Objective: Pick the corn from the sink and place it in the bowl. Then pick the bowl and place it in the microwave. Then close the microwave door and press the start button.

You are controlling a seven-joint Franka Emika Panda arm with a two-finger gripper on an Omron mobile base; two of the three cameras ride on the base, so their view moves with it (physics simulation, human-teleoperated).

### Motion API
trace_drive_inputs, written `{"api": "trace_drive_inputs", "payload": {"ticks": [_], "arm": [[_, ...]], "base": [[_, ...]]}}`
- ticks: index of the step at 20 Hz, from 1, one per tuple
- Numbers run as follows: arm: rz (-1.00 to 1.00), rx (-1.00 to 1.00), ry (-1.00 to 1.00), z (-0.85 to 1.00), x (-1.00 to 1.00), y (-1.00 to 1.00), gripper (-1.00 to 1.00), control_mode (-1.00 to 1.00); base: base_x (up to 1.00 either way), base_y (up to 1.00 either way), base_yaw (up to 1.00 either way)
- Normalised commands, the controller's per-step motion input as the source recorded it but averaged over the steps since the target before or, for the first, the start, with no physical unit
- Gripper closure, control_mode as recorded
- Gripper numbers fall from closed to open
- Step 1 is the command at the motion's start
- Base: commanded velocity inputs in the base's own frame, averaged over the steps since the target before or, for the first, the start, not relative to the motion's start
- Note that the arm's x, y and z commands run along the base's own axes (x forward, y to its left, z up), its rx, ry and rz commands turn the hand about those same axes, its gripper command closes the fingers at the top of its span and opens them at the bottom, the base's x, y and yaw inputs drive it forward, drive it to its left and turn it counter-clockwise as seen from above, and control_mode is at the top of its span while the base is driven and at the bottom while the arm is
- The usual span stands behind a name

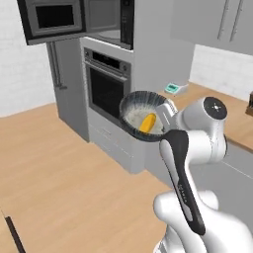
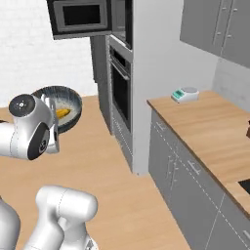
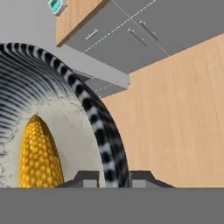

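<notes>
The gripper (image 3: 113,178) is clamped on the bowl (image 1: 143,116) rim at the hand view's bottom centre. The corn (image 1: 147,122) lies inside, mid-frame in the left base view, raised above the floor. The microwave (image 1: 79,19) sits upper left, its microwave door (image 1: 52,19) swung open.

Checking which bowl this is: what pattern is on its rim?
Black and white stripes on the bowl rim, best in the hand view.
</notes>
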Motion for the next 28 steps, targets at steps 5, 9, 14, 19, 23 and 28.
{"api": "trace_drive_inputs", "payload": {"ticks": [5, 9, 14, 19, 23, 28], "arm": [[0.00, 0.00, 0.00, 0.00, 0.00, 0.00, 1.00, 1.00], [0.00, 0.00, 0.00, 0.00, 0.00, 0.00, 1.00, 1.00], [0.00, 0.00, 0.00, 0.00, 0.00, 0.00, 1.00, 1.00], [0.00, 0.00, 0.00, 0.00, 0.00, 0.00, 1.00, 1.00], [0.00, 0.00, 0.00, 0.00, 0.00, 0.00, 1.00, 1.00], [0.00, 0.00, 0.00, 0.00, 0.00, 0.00, 1.00, 1.00]], "base": [[1.00, 0.37, -0.41], [1.00, 0.64, -0.38], [1.00, 0.71, -0.35], [0.88, 0.80, -0.33], [0.68, 0.78, -0.33], [0.63, 0.67, -0.33]]}}
